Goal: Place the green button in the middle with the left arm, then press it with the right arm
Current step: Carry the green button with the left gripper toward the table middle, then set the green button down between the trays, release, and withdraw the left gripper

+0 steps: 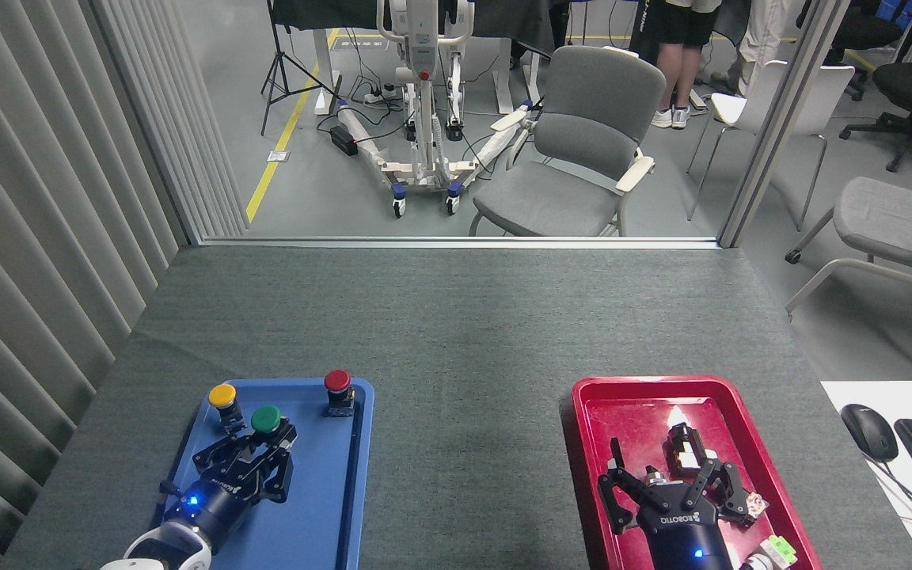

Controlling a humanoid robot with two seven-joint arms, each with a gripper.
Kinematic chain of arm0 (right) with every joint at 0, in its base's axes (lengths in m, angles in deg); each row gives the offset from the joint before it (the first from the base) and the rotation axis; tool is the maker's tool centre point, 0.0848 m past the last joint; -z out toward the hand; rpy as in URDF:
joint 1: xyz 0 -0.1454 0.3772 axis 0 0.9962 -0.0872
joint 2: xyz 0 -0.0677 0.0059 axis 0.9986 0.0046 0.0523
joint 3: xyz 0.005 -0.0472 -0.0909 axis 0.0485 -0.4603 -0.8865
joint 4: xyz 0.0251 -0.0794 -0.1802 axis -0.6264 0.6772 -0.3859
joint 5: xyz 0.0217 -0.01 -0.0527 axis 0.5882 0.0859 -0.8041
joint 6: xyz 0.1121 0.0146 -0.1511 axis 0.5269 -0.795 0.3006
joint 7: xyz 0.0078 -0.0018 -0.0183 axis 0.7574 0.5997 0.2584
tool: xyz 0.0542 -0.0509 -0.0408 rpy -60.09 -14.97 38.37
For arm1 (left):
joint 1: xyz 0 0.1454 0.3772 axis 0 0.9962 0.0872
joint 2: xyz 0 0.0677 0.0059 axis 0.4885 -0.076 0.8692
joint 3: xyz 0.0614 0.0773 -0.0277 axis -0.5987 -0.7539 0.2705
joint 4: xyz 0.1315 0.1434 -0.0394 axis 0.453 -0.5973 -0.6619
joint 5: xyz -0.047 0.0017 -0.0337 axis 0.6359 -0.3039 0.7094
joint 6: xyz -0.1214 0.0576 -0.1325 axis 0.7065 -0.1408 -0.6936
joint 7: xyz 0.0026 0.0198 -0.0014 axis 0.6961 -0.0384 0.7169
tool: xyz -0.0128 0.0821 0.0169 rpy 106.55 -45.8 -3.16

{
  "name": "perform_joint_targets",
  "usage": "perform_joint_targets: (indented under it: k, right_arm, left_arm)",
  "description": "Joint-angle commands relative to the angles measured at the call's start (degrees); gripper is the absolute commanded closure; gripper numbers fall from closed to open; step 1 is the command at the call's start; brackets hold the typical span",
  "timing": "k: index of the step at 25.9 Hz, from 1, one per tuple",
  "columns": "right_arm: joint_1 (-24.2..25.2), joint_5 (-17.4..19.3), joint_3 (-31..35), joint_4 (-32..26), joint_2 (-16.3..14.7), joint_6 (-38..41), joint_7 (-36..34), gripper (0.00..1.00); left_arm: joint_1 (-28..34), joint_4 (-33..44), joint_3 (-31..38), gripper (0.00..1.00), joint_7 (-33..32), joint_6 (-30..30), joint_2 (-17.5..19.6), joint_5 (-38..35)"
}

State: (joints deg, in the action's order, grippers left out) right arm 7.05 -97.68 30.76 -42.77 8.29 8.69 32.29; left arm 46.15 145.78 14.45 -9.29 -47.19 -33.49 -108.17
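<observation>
the green button [266, 417] sits in our left jaws [254, 445], closed around its base over the blue tray [321, 507], at 4 o'clock from the yellow button [222, 395]. our right jaws [670, 480] hang open above the red tray [590, 443]. bare grey surface [464, 348] lies between; a grey chair [575, 150] stands at 12 o'clock.

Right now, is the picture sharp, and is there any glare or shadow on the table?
Head view: sharp throughout, evenly lit; a bright glare patch on the red tray near its far end; a faint darker band on the grey table between the trays; the green button stays crisp at the left fingers.
</observation>
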Motion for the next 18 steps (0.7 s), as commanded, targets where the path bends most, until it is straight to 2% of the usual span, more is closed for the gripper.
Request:
perform_joint_targets:
  k: [1,3,4,7,9,13,18]
  right_arm:
    - [0.00,-0.05,0.08,0.04,0.06,0.74,0.01,0.01]
    - [0.00,-0.05,0.17,0.13,-0.03,0.82,-0.08,0.01]
    - [0.00,0.03,0.26,0.22,0.06,0.82,-0.08,0.01]
    - [0.00,0.03,0.35,0.31,0.06,0.82,-0.08,0.01]
    - [0.00,0.03,0.26,0.31,0.06,0.82,-0.26,0.00]
    - [0.09,0.03,0.26,0.40,0.15,1.00,-0.43,0.00]
    - [0.09,0.12,0.35,0.48,0.23,1.35,-0.43,0.00]
  left_arm:
    - [1.87,10.55,-1.30,1.00,-0.26,3.25,-2.54,0.06]
    - [1.61,12.13,-7.10,1.00,-1.05,2.90,-8.17,-1.34]
    - [1.08,11.16,-9.65,1.00,-1.75,2.63,-9.75,-3.01]
    - [-1.73,7.03,-15.72,1.00,-3.51,0.79,-14.23,-10.39]
    - [-3.05,0.62,-16.42,1.00,-3.42,-0.35,-17.13,-12.24]
    - [-7.53,-10.46,-18.44,1.00,-1.75,-2.02,-20.12,-12.68]
    - [-10.00,-13.18,-21.25,1.00,-1.14,-4.92,-20.91,-12.59]
